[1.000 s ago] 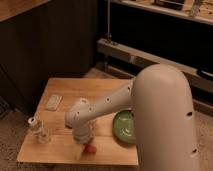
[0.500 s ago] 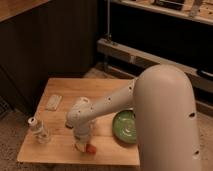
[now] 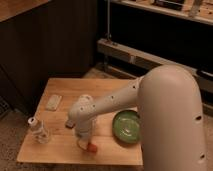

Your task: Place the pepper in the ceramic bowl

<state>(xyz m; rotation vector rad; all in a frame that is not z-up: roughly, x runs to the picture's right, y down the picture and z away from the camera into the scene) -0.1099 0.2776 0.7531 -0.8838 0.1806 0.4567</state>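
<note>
The red-orange pepper (image 3: 92,147) lies on the wooden table (image 3: 60,150) near its front edge, only its red tip showing beside the gripper. The gripper (image 3: 83,143) hangs straight down from the white arm (image 3: 115,102) and sits right at the pepper, its lower end touching or just left of it. The green ceramic bowl (image 3: 126,127) stands on the table to the right of the gripper, about a hand's width away, partly hidden by the arm's large white body (image 3: 172,120).
A small clear bottle with a white cap (image 3: 38,131) stands at the table's left front. A flat pale packet (image 3: 53,102) lies at the left rear. Dark shelving and a metal rail (image 3: 130,56) run behind the table.
The gripper has shifted a little sideways at the pepper at the front edge. The bowl, bottle and packet have not moved.
</note>
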